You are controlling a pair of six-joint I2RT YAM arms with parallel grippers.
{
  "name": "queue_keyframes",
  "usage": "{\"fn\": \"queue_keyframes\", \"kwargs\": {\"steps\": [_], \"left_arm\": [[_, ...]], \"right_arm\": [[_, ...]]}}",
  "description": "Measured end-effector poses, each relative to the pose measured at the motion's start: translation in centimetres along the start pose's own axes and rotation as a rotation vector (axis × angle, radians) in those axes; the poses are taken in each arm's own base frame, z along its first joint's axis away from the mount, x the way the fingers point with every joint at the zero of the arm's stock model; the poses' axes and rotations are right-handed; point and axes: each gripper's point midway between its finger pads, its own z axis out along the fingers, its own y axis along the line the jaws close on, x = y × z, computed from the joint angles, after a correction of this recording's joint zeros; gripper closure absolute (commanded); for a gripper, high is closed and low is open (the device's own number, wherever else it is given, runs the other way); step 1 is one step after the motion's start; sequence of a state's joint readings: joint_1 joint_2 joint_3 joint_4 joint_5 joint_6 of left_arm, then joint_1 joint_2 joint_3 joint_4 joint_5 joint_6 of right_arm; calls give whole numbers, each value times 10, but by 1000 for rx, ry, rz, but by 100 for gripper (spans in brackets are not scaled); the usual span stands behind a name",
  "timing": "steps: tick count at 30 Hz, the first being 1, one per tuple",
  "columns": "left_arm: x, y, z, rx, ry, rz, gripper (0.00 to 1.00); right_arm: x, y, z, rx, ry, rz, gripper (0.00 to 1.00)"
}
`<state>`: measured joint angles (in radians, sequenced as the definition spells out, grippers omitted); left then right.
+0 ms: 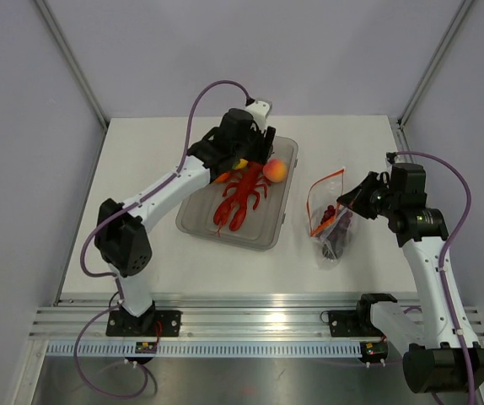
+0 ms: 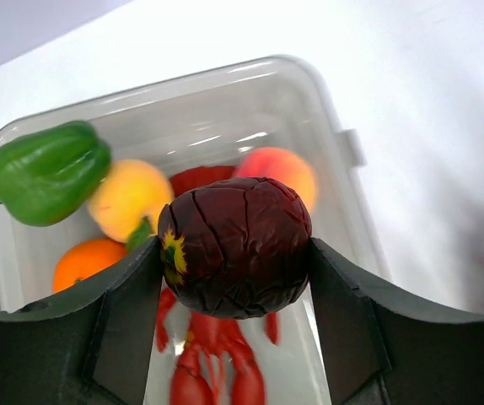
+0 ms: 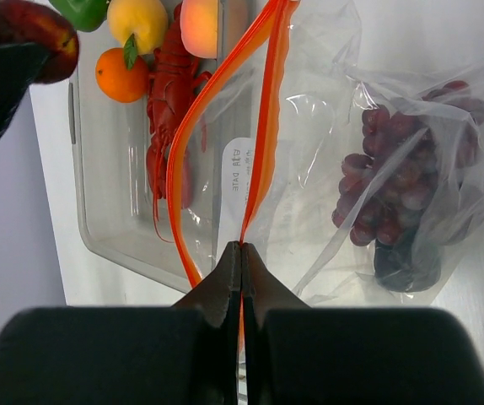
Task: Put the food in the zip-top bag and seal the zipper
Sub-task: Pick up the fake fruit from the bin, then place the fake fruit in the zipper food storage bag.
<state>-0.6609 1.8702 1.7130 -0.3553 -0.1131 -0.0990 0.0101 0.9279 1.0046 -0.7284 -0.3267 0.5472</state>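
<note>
White desk [image 1: 352, 143]: grapes [image 3: 394, 177] bagged; left end effector [image 2: 235, 253] clamps plum [image 2: 235, 240], right end effector [image 3: 240, 263] pinches zipper [image 3: 265, 110]; tray [image 2: 343, 126] contents and sealing remain.

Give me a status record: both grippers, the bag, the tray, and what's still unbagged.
left gripper: shut on plum, held over tray
right gripper: shut on zipper, at the middle of one side
bag: mouth open, grapes inside
in tray: lobster, peach, yellow fruit, orange, pepper
unbagged: plum and the five tray pieces
</note>
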Motion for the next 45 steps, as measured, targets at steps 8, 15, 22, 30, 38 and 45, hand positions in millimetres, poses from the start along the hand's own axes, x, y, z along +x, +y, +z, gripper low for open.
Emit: {"fn": "queue_keyframes", "kwargs": {"steps": [8,15,22,30,38,45], "left_arm": [[-13,-85,-87,323,-74,-22,83],[2,-137,-114,561,-36,-49,82],[17,-174,-107,669,15,-69,81],[33,-205,-77,690,86,-99,39],[16,-223,-74,716,76,-105,4],[-6,-214,-108,730,14,-101,50]], "right_arm": [[1,3,1,-20,8,5,100],[1,6,2,-37,9,7,100],[1,10,-3,-52,-2,9,100],[1,16,-10,-83,-13,7,100],[1,17,-13,-87,-21,4,100],[1,18,-14,-89,-23,3,100]]}}
